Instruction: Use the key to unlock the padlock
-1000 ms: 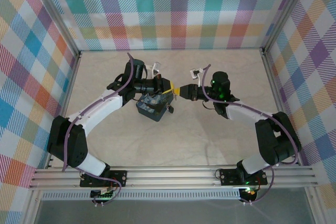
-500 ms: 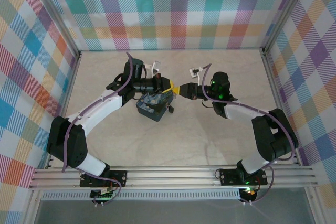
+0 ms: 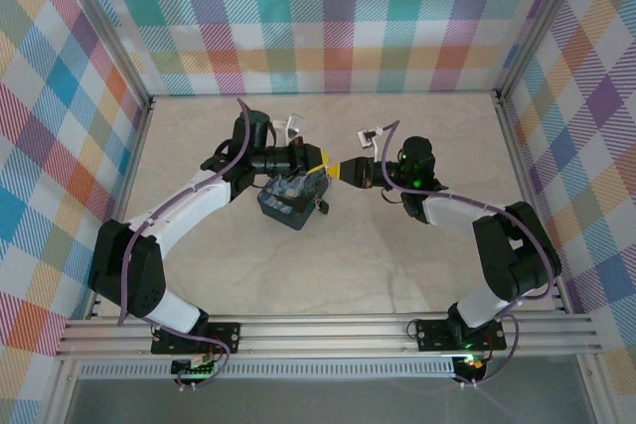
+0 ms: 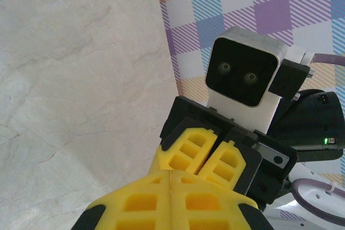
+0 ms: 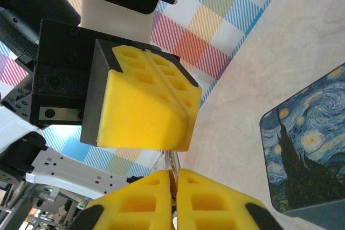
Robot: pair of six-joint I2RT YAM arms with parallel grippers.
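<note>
Now the right gripper (image 3: 344, 170) is pinching the key (image 5: 172, 161), its shaft running leftward toward the pressed-together left gripper (image 3: 324, 167); the padlock (image 3: 321, 208) is lying nearer, beside the tin (image 3: 283, 211).

Two robot arms, the left arm (image 3: 189, 201) and the right arm (image 3: 477, 220), work over one pale table (image 3: 397, 265), each carrying one gripper, the left gripper (image 3: 323, 163) and the right gripper (image 3: 345, 171), with four yellow finger pads (image 5: 145, 106) between them. Also counted: two wrist cameras (image 4: 245, 74), one swirl-painted tin (image 3: 288, 208), one small dark padlock (image 3: 321, 208), one thin silvery key (image 5: 172, 160), three plaid walls (image 3: 328, 17)
</note>
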